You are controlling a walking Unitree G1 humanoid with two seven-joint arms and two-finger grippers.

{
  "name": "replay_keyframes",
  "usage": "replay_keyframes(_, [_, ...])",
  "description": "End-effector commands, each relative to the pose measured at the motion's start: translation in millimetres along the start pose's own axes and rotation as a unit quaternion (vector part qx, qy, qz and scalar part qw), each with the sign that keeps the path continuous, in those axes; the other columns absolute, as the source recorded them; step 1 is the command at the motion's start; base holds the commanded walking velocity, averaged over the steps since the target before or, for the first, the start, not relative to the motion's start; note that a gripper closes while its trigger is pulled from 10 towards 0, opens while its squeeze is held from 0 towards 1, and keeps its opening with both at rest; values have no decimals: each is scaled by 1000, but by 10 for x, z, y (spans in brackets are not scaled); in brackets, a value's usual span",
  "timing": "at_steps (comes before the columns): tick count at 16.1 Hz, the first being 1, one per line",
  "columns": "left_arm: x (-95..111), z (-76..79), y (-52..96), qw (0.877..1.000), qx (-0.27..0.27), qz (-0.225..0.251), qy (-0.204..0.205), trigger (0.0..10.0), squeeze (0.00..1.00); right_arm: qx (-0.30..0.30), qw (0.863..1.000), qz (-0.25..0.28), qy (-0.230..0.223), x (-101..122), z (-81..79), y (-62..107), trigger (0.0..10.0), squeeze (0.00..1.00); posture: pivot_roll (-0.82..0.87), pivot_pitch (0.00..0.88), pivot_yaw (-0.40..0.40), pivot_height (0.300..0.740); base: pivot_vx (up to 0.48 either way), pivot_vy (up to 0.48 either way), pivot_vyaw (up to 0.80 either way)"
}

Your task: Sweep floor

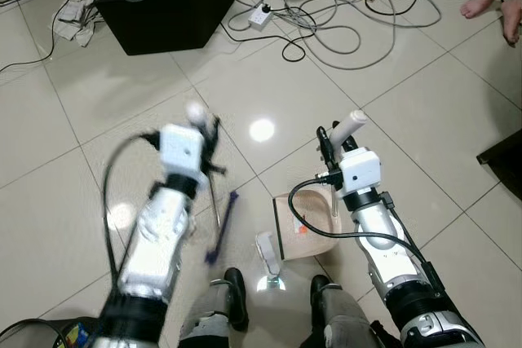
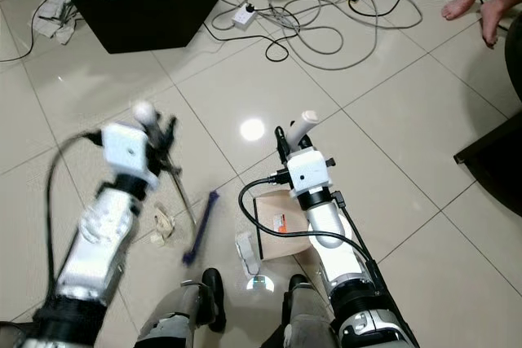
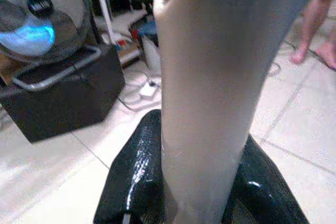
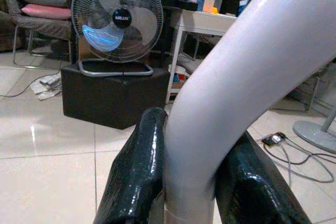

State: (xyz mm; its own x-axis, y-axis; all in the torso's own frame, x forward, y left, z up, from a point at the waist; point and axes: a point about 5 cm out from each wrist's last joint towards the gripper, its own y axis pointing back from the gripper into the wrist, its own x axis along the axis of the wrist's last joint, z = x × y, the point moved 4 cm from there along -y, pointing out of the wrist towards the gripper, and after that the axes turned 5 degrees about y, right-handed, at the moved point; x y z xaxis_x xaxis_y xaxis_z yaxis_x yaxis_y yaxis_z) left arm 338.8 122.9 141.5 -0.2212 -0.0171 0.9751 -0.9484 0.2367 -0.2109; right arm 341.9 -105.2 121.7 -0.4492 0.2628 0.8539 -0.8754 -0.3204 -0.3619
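My left gripper (image 1: 205, 134) is shut on the white top of a broom handle (image 1: 195, 111). Its thin rod slants down to a purple brush part (image 1: 222, 230) near my feet. In the left wrist view the pale handle (image 3: 210, 77) stands between the black fingers (image 3: 131, 182). My right gripper (image 1: 331, 141) is shut on the white dustpan handle (image 1: 351, 125). Below it the beige dustpan (image 1: 306, 222) rests on the tiles with a small scrap inside. A crumpled paper (image 2: 163, 226) lies on the floor by the broom. The left arm is blurred.
A black box (image 1: 163, 6) carrying a fan (image 4: 118, 22) stands at the back left, with crumpled papers (image 1: 77, 18) beside it. Tangled cables (image 1: 326, 26) and a power strip (image 1: 261, 14) lie ahead. A person's feet (image 1: 489, 2) are at the back right. Dark furniture (image 1: 506, 156) juts in at right.
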Motion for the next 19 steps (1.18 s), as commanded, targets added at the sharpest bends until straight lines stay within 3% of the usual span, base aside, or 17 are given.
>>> replay_keyframes(1, [-193, 31, 88, 999, -1, -43, -4, 10000, 0, 14, 1000, -7, 1, -40, -80, 74, 10000, 0, 29, 319, 74, 740, 0, 0, 0])
replay_keyframes(3, [-363, 101, 145, 997, 15, -78, -1, 10000, 0, 17, 1000, -11, 2, -58, -112, 103, 10000, 0, 27, 321, 70, 740, 0, 0, 0])
replay_keyframes(5, [-482, 168, 147, 993, 50, -99, 42, 10000, 0, 20, 1000, -14, 1, -70, -136, 123, 10000, 0, 20, 319, 67, 740, 0, 0, 0])
replay_keyframes(8, [-467, 194, 14, 979, 124, -83, 142, 10000, 0, 21, 1000, -19, 2, -86, -140, 130, 10000, 0, 14, 318, 67, 740, 0, 0, 0])
replay_keyframes(11, [-348, 166, -159, 960, 184, -48, 205, 10000, 0, 17, 1000, -23, 4, -103, -122, 145, 10000, 0, 7, 317, 67, 740, 0, 0, 0])
replay_keyframes(13, [-262, 166, -257, 953, 192, -28, 231, 10000, 0, 16, 1000, -23, 5, -104, -118, 152, 10000, 0, 3, 315, 69, 740, 0, 0, 0])
replay_keyframes(15, [-151, 183, -354, 952, 185, -5, 243, 10000, 0, 15, 1000, -23, 5, -105, -115, 154, 10000, 0, 3, 313, 69, 740, 0, 0, 0])
replay_keyframes(19, [279, 492, -586, 959, 50, 67, 272, 10000, 0, 12, 1000, -27, 4, -121, -116, 153, 10000, 0, 9, 303, 74, 740, 0, 0, 0])
